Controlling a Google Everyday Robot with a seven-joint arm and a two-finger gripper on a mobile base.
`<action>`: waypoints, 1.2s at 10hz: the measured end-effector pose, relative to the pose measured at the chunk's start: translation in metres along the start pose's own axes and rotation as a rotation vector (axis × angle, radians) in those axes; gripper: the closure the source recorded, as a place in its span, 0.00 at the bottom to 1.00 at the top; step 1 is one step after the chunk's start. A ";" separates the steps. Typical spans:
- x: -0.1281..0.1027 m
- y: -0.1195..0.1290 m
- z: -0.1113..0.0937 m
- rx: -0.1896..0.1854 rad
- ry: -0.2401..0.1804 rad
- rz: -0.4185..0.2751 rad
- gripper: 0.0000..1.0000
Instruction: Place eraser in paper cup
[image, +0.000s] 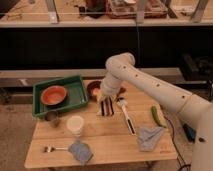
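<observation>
The eraser (107, 106), a striped dark, red and white block, is in the air over the wooden table (110, 142) just in front of the dark brown bowl (93, 89). My gripper (104, 98) hangs from the white arm right over the eraser's far end, closed on it. The paper cup (75, 124), short and cream-white, stands upright to the left of the eraser and a little nearer the front.
A green tray (75, 100) holding an orange bowl (53, 94) sits at the back left, with a grey metal cup (51, 118) in front of it. A black-and-white stick (128, 120), a green vegetable (157, 116), a grey cloth (149, 137), a fork (51, 148) and a blue-grey pad (80, 151) lie around.
</observation>
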 end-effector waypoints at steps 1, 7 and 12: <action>0.005 -0.018 0.004 0.007 -0.001 -0.052 1.00; -0.014 -0.106 0.033 -0.133 -0.008 -0.360 1.00; -0.032 -0.106 0.032 -0.169 -0.033 -0.415 1.00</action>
